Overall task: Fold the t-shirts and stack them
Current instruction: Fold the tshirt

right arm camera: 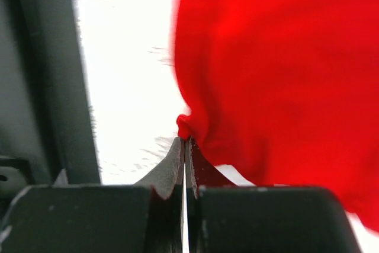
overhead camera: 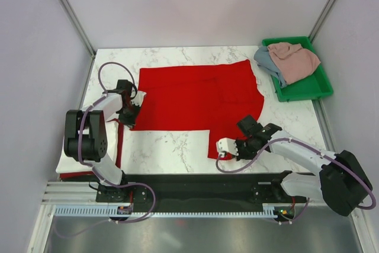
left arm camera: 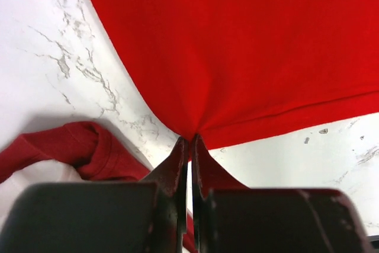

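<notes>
From above, I see the red shirt (overhead camera: 201,96) spread flat on the tabletop (overhead camera: 172,146), its far side already folded in. Two more shirts (overhead camera: 290,60) lie in the tray (overhead camera: 302,93). In the left wrist view, my left end effector (left arm camera: 190,141) pinches its edge. In the right wrist view, my right end effector (right arm camera: 185,141) pinches a corner. I judge that folding is under way.

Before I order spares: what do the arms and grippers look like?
The left arm and right arm have white links, black joint housings and looping purple cables. The left gripper and right gripper have dark wedge fingers tapering to thin tips.
</notes>
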You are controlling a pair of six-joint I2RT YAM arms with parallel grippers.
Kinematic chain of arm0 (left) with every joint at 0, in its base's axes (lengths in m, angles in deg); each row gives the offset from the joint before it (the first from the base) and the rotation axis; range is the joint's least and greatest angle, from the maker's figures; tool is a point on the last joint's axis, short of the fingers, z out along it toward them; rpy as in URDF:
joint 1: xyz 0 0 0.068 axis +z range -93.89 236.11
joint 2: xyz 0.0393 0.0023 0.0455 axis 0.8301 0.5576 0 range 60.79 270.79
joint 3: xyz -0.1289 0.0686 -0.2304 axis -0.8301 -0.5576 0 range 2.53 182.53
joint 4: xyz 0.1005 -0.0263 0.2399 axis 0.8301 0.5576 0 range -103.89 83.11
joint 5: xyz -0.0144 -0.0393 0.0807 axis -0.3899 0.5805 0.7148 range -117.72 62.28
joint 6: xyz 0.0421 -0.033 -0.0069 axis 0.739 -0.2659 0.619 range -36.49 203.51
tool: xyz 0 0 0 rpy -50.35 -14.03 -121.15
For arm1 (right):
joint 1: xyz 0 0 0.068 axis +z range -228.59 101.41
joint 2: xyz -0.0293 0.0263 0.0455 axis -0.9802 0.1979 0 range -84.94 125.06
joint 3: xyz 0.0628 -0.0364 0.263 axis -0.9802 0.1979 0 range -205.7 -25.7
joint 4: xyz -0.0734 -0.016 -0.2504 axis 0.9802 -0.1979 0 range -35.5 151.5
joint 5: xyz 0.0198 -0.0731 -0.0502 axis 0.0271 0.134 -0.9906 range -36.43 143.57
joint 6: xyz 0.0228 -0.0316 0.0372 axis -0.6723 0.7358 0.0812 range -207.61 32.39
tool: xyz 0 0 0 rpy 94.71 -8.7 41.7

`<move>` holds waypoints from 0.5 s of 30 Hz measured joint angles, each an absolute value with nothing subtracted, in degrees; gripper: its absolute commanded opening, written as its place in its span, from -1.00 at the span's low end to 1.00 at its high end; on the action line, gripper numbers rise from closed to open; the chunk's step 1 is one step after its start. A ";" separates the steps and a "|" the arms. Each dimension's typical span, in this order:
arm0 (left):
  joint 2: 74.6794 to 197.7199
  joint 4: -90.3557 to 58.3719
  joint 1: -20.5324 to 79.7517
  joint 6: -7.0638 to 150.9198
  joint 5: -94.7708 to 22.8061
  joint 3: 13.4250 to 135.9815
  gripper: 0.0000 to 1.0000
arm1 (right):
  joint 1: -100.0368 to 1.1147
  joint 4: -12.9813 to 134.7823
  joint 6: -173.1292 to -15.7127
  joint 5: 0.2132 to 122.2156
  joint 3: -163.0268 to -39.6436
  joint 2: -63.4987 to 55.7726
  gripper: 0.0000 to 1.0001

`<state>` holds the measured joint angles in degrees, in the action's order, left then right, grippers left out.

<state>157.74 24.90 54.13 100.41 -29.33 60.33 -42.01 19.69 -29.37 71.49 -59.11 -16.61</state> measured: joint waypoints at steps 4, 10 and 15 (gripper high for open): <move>157.76 25.25 54.17 100.44 -29.83 60.51 -0.95 | -46.38 19.91 -34.13 69.37 -64.18 -17.26 -1.00; 157.41 28.33 54.17 100.44 -31.34 62.02 -0.95 | -50.91 20.46 -40.84 65.67 -74.23 -19.36 -1.00; 155.47 31.08 54.17 100.44 -32.39 66.48 -0.95 | -54.60 21.05 -43.58 62.06 -82.34 -19.17 -1.00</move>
